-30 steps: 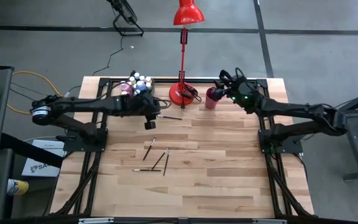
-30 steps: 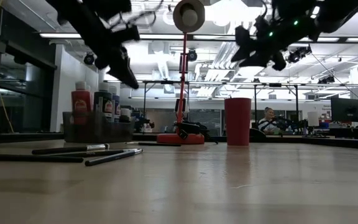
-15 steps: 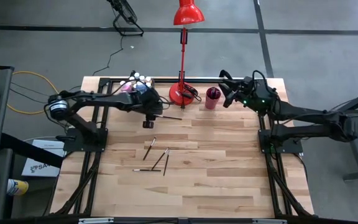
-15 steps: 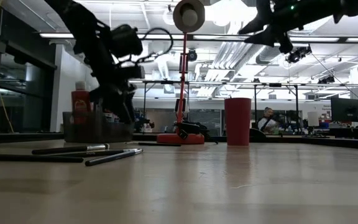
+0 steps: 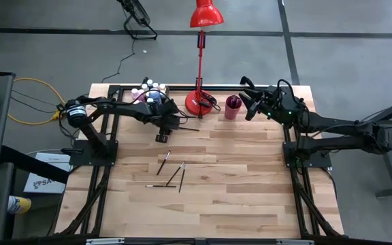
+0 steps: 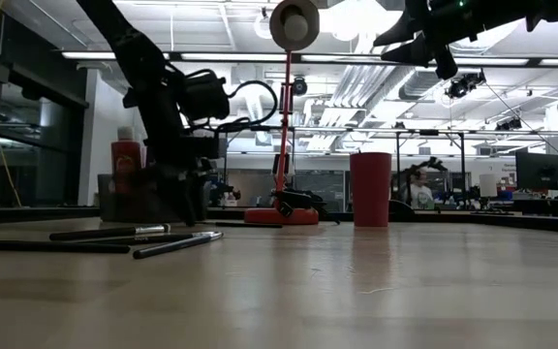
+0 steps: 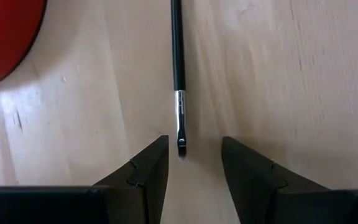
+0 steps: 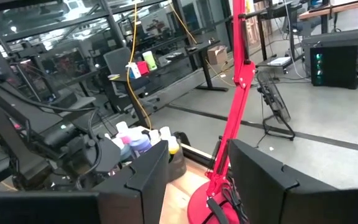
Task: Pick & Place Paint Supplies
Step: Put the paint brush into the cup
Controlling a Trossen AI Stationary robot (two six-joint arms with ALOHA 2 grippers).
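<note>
A thin dark-handled paintbrush (image 7: 178, 62) lies flat on the wood near the red lamp base; it also shows in the high view (image 5: 186, 128). My left gripper (image 7: 194, 163) is low over the table and open. Its fingers stand on either side of the brush's metal-collared tip without touching it. Several more paintbrushes (image 5: 172, 173) lie flat mid-table. White-capped paint bottles (image 5: 148, 90) stand in the grey bin (image 6: 153, 199) at the far left. My right gripper (image 5: 246, 99) is open and empty, up in the air beside the dark red cup (image 5: 232, 106).
The red desk lamp's base (image 5: 197, 103) stands close to the brush by my left gripper, and its post rises over the far edge. The wood nearer the front edge, beyond the loose brushes, is bare.
My left gripper has gone down from well above the table to the tabletop beside the bin, and now points at the brush. My right gripper has risen and drawn back from over the red cup toward the table's right.
</note>
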